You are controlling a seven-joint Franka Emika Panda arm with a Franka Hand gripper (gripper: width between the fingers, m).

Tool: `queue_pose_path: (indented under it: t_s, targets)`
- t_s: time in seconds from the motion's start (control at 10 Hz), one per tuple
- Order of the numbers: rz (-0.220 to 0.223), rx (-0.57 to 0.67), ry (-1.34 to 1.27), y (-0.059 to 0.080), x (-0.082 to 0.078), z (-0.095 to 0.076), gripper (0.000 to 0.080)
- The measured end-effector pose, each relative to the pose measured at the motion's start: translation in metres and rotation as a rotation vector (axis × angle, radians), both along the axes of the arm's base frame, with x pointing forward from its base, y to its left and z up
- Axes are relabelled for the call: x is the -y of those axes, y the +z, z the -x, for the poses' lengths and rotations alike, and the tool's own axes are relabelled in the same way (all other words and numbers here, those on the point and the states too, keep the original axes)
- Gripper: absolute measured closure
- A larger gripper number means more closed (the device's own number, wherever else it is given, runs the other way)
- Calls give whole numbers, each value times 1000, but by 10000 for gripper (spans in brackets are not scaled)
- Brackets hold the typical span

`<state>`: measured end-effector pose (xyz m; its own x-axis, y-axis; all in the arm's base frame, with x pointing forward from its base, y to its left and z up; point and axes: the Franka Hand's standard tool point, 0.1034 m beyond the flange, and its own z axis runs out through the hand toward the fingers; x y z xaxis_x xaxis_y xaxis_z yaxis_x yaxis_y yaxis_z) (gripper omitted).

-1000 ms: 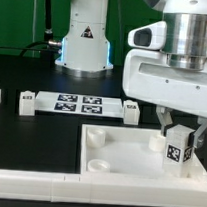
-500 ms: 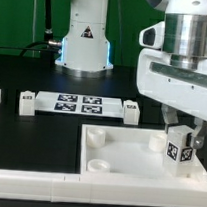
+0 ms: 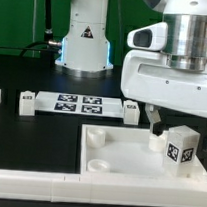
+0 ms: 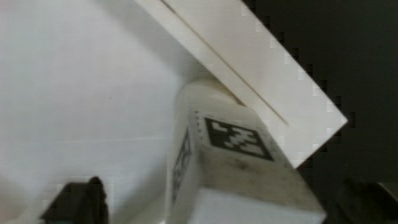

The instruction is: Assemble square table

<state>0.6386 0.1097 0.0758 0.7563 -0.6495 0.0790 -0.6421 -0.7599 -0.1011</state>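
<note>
Readable words or numbers: none
Robot base [image 3: 83,45]: black triangle warning sticker [image 3: 84,33], symbol too small to read
Marker board [image 3: 79,103]: four black-and-white square code tags
Leg [image 3: 179,147]: two black-and-white square code tags

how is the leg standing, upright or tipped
Upright: the leg stands on end on the slab, its tagged faces vertical in the exterior view.

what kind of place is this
Likely a robotics lab bench: a robot arm base, the marker board, and the square table slab with a tagged leg.
</note>
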Motion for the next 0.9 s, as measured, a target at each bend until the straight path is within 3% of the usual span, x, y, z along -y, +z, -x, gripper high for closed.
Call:
queue_pose_path:
  t_s: [0.4,0.9]
  targets:
    - [65,-10,444,1,-12,2,150]
    - [134,-1,894,0,1,0,150]
